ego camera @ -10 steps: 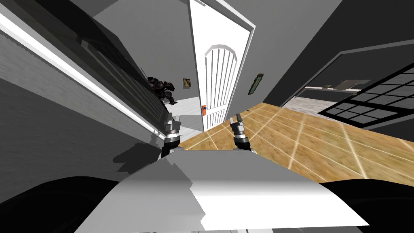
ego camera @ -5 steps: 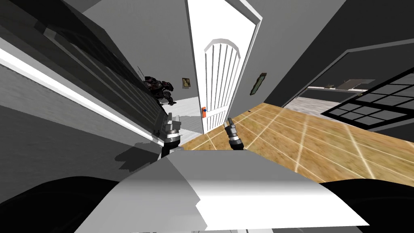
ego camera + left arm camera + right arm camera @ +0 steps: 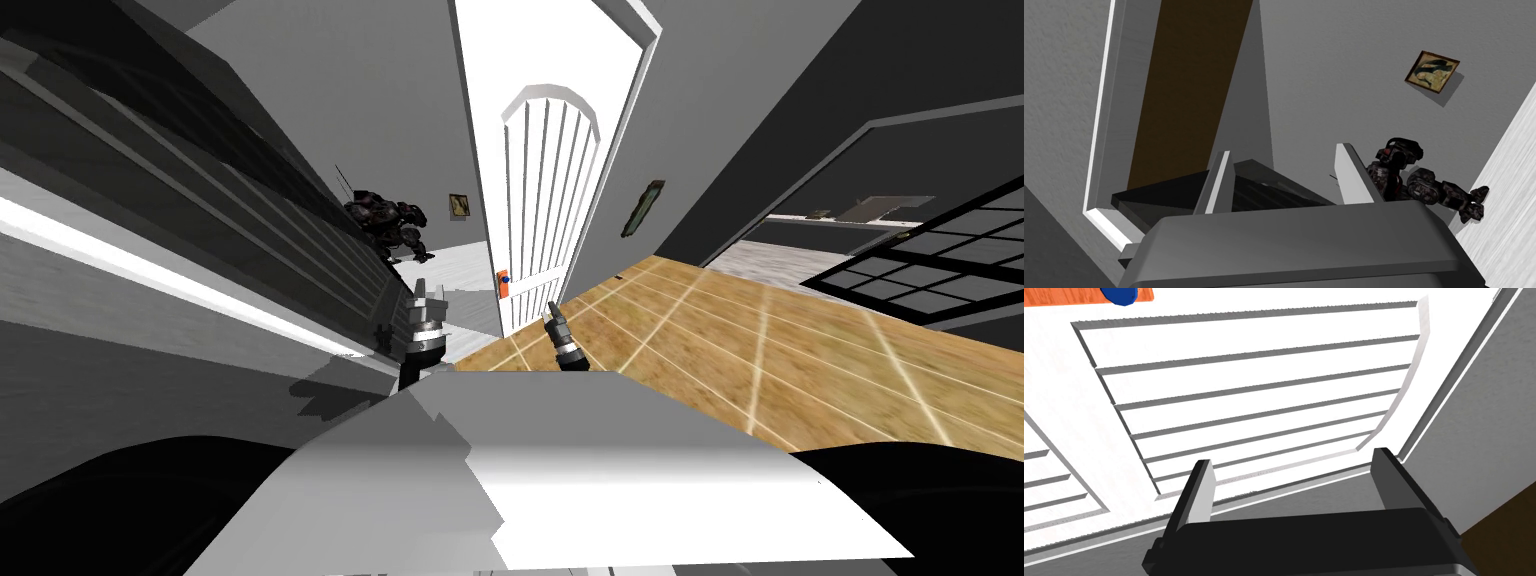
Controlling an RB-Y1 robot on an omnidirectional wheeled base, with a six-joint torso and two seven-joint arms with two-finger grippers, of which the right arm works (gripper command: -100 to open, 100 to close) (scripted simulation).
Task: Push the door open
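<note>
Facing a white door [image 3: 545, 200] that is standing partly ajar, with a gap running along its free edge on my left and a pale floor showing beyond. The door's face is carrying an arched panel of raised slats. An orange plate [image 3: 503, 279] with a blue knob [image 3: 1119, 294] is sitting at the free edge.

Right gripper [image 3: 552, 314] is reaching forward over the wooden floor [image 3: 760, 340] and pointing at the door's face, on the hinge side of the knob. In the right wrist view its two fingers [image 3: 1201, 488] are standing wide apart, released and gripping nothing, with the slatted arched panel spanning the space between them. The tips are still well short of the door, not touching it. Plate and knob are lying well off to one side of the fingers, apart from them.

Left gripper [image 3: 428, 293] is hanging low beside a dark slatted surface [image 3: 250, 200] on my left, near the gap at the door's edge. Its fingers [image 3: 1216, 185] are likewise standing apart with nothing between them.

A dark, lumpy figure [image 3: 385, 220] is lying by the far end of that slatted surface. A small framed picture [image 3: 461, 204] is hanging on the grey wall past the gap.
</note>
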